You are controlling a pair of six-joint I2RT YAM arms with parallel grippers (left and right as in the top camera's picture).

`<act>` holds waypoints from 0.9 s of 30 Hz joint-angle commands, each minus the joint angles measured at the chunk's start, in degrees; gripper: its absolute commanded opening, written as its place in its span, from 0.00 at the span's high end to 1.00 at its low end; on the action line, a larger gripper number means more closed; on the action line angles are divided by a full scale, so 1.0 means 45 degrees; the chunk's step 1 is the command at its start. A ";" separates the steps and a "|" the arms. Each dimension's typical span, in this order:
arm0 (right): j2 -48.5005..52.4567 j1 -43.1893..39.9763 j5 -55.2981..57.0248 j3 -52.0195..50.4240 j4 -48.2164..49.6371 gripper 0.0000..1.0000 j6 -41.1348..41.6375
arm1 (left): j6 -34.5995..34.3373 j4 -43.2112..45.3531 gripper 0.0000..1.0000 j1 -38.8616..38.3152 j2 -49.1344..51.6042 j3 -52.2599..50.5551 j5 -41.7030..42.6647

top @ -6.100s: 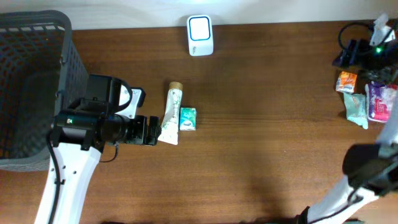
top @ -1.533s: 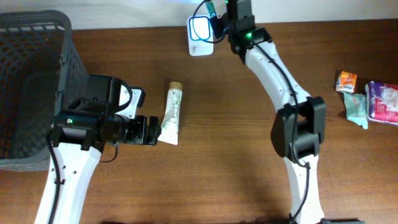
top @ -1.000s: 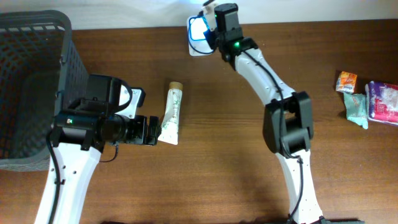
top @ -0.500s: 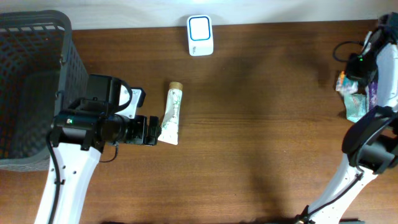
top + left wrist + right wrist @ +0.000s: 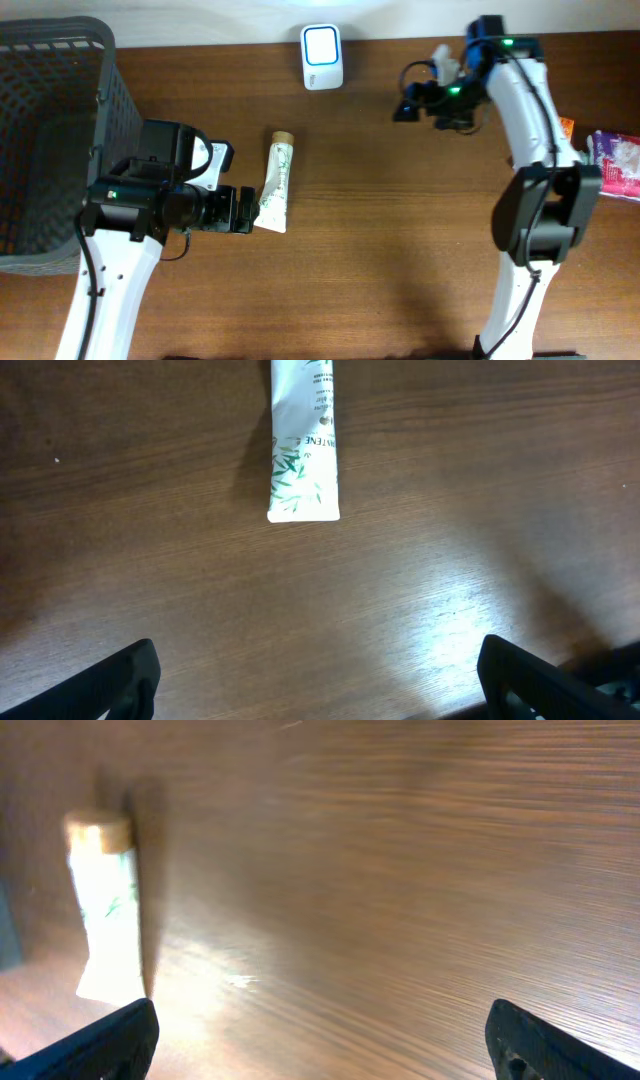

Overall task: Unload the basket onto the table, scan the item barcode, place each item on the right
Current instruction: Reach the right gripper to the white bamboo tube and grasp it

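The item, a white tube [image 5: 277, 186] with green leaf print and a tan cap, lies on the wooden table left of centre. The white scanner [image 5: 322, 57] with its blue-ringed window stands at the back edge. My left gripper [image 5: 241, 210] is open, well above the table, just short of the tube's flat end. In the left wrist view the tube [image 5: 303, 450] lies ahead of the gripper [image 5: 320, 682], with bare wood between the fingers. My right gripper [image 5: 408, 108] hangs open and empty right of the scanner. In its blurred view [image 5: 320, 1045] the tube [image 5: 105, 910] shows far left.
A dark mesh basket [image 5: 60, 60] fills the far left of the table. An orange packet [image 5: 566, 126] and a pink packet [image 5: 615, 160] lie at the far right, partly behind the right arm. Bare wood lies between the tube and the right arm.
The right arm left the scanner, swung to the far right, and has come back toward the middle back of the table, its jaws now open. Left arm and tube have not moved.
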 commanded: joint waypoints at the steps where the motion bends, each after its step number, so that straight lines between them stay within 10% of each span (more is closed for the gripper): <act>1: 0.0024 0.2331 -0.0160 -0.0107 0.0622 0.01 0.0073 | 0.0291 0.0019 0.01 -0.0034 -0.0063 0.0024 0.0039; 11: 0.1297 0.6999 0.1423 -0.0126 0.4284 0.01 0.4182 | 0.0291 0.0019 0.01 -0.0034 -0.0063 0.0024 0.0039; 17: 0.2414 0.7723 0.2482 -0.0136 0.4153 0.68 0.5066 | 0.0291 0.0019 0.01 -0.0034 -0.0063 0.0024 0.0039; 20: 0.2472 0.7723 0.3997 -0.0141 0.3240 0.68 0.5056 | 0.0291 0.0019 0.01 -0.0034 -0.0063 0.0024 0.0039; 22: 0.2472 0.7708 0.4964 -0.0136 0.2331 0.94 0.5056 | 0.0291 0.0019 0.01 -0.0034 -0.0063 0.0024 0.0039; 27: 0.2215 0.6533 0.6640 -0.0126 -0.0952 0.96 0.5017 | 0.0291 0.0019 0.01 -0.0034 -0.0063 0.0024 0.0039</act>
